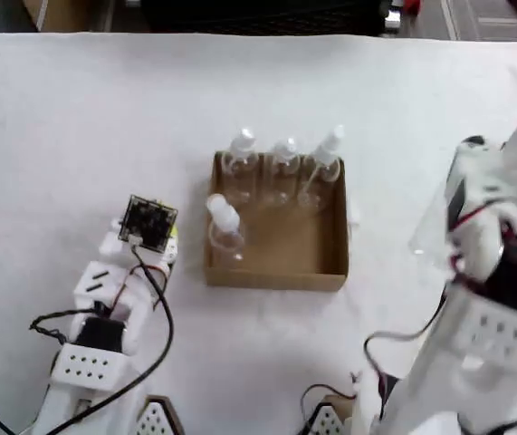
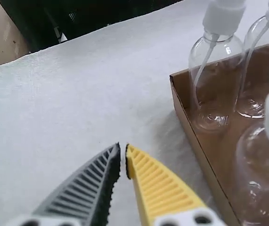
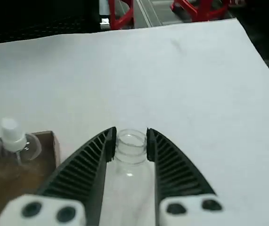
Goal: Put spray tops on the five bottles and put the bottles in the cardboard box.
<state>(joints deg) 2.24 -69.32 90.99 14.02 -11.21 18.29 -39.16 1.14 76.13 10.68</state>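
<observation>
Bottle (image 3: 132, 155), uncapped, sits clamped by the neck in our right gripper (image 3: 130, 135), long axis along the jaws, at 3 o'clock from the cardboard box (image 1: 276, 276); left gripper (image 2: 123, 162), closed and empty, at 9 o'clock.

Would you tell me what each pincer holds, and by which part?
The right pincer grips an uncapped bottle by its neck; the left pincer holds nothing.

cardboard box (image 1: 285, 243) centred on counter (image 1: 77, 109) | three bottles (image 1: 284, 165) along its far wall, one bottle (image 1: 224, 227) at near-left corner | left pincer (image 2: 123, 155) left of box | right pincer (image 3: 130, 136) right of box, around fifth bottle (image 3: 131, 147)
</observation>
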